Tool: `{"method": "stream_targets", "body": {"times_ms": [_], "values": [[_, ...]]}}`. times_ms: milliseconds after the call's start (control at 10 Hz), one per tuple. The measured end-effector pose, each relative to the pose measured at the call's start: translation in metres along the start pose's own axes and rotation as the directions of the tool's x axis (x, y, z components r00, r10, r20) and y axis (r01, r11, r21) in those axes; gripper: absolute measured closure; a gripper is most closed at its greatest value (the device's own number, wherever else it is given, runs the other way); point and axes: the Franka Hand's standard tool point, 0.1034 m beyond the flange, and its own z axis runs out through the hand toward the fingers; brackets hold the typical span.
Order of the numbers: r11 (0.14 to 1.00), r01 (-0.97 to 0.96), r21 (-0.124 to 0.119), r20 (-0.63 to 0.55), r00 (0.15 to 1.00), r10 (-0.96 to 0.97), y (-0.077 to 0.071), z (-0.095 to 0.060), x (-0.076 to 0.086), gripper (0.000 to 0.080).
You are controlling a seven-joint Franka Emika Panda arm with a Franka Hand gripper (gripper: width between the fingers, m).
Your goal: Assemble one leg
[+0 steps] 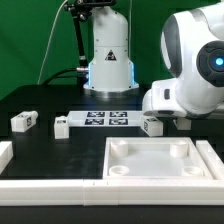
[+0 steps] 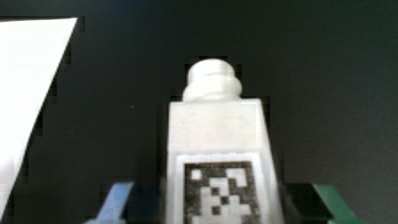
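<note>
In the wrist view a white leg (image 2: 221, 130) lies on the black table, with its rounded screw tip pointing away from the camera and its marker tag (image 2: 222, 188) facing up. My gripper (image 2: 222, 208) is closed on the tagged end. The blue fingertip (image 2: 121, 200) and the green fingertip (image 2: 331, 200) stand on either side of the leg. In the exterior view my gripper (image 1: 153, 122) is low over this leg (image 1: 152, 128), just behind the square white tabletop (image 1: 160, 175).
Two more legs (image 1: 23, 121) (image 1: 60, 125) lie on the exterior view's left. The marker board (image 1: 106, 120) lies in the middle. White fence pieces (image 1: 5, 155) run along the left and front. The tabletop's edge (image 2: 25, 90) shows beside the leg in the wrist view.
</note>
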Motion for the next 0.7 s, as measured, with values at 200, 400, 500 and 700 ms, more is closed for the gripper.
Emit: {"method": "stream_targets", "body": {"times_ms": [200,400,500,700], "values": [[1.0,0.0,0.001,-0.001,1.0,0.0,0.0,-0.001,0.0,0.0509],[1.0,0.022,-0.006,0.026,0.999,-0.022,0.005,-0.027,-0.019,0.0509],[1.0,0.027,-0.007,0.031,0.999,-0.026,0.005,-0.043,-0.027,0.0509],[0.998,0.059,-0.002,-0.004,0.998,-0.059,0.001,-0.053,-0.025,0.0509]]}}
